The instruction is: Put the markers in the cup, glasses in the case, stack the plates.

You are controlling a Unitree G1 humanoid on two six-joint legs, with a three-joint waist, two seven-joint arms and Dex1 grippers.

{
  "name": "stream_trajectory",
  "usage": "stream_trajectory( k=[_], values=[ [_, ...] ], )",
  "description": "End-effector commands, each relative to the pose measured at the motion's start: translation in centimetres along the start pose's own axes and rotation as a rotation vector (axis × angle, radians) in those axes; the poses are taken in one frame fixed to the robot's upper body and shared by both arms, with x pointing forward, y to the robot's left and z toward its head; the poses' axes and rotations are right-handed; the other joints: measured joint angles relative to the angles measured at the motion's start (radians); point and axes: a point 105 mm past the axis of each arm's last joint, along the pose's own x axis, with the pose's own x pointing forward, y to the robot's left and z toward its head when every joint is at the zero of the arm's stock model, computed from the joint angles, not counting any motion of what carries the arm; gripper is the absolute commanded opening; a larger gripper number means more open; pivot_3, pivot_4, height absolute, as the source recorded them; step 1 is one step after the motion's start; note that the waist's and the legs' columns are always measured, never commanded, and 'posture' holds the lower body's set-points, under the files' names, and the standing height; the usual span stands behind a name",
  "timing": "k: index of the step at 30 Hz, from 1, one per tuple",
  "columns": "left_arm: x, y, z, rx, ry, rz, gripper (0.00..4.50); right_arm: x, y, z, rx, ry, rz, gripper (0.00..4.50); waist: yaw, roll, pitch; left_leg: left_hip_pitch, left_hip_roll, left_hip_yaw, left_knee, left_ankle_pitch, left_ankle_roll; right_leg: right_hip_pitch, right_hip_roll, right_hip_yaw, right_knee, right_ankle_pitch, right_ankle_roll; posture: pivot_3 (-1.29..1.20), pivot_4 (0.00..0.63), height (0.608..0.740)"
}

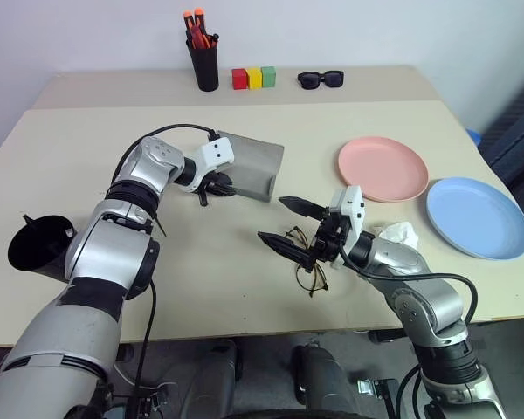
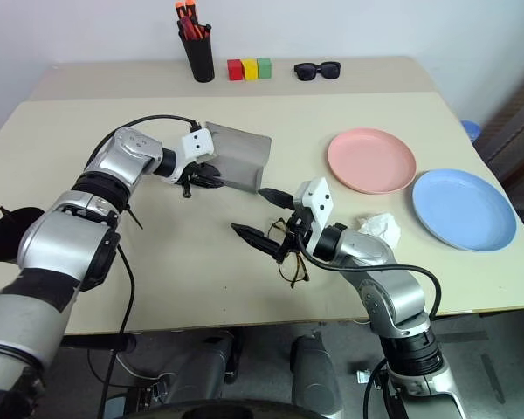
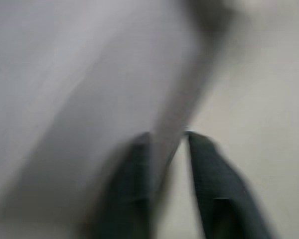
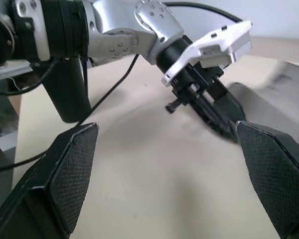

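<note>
Table [image 1: 87,148], beige, carries everything. The left gripper [image 1: 223,186] is at the near-left edge of the grey case [image 1: 251,166], which stands mid-table with its lid raised; its fingers are clenched on the case's edge, as the left wrist view shows, with a grey wall between the two dark fingers [image 3: 134,184]. The right gripper [image 1: 293,229] hovers just above the glasses [image 1: 307,262], which lie on the table near the front edge, right of centre; its fingers are spread wide and hold nothing. A crumpled white tissue [image 1: 396,233] lies just beside the right arm, between the glasses and the plates. The pink plate [image 1: 382,168] sits toward the right side, and the blue plate [image 1: 477,216] lies just beside it at the right edge, not stacked. The cup [image 1: 38,245] is at the front-left edge, standing upright, with a thin dark stick at its rim; I cannot tell whether that is a marker. Along the back edge stand a black holder [image 1: 203,61] with orange-capped pens, three blocks [image 1: 253,78] in red, yellow and green, and black sunglasses [image 1: 320,79].
</note>
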Motion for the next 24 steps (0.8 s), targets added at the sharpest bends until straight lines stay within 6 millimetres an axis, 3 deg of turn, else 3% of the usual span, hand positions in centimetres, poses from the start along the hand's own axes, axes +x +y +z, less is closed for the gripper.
stream_trajectory(
  k=[1,12,18,24],
  values=[
    [-0.4,-0.2,1.3,0.043,-0.071,-0.036,0.03,-0.1,0.4,1.4,-0.038,-0.036,0.02,4.5,-0.001,0.0,0.0,0.0,0.0,0.0,0.0,0.0,0.0,0.0,0.0,0.0,0.0,0.0,0.0,0.0,0.15,0.74],
    [-2.2,-2.5,2.5,0.099,-0.155,-0.188,0.03,0.1,0.2,1.3,-0.04,-0.022,0.043,4.5,-0.003,0.0,0.0,0.0,0.0,0.0,0.0,0.0,0.0,0.0,0.0,0.0,0.0,0.0,0.0,0.0,0.15,0.74],
    [-4.6,-6.7,2.9,0.063,-0.171,-0.267,0.03,-0.3,-0.2,0.7,-0.043,0.018,0.036,4.5,-0.008,0.001,0.001,0.0,0.002,-0.002,0.0,0.0,0.0,-0.001,0.0,0.001,0.001,0.0,-0.001,0.0,0.15,0.74],
    [-5.2,-8.8,2.7,-0.073,-0.127,-0.237,0.03,-1.6,-1.9,0.9,-0.043,0.082,-0.006,4.5,0.0,0.002,0.001,0.001,0.006,-0.001,0.001,0.0,0.0,0.001,0.0,0.001,0.0,-0.001,-0.003,0.0,0.15,0.74]
  ],
)
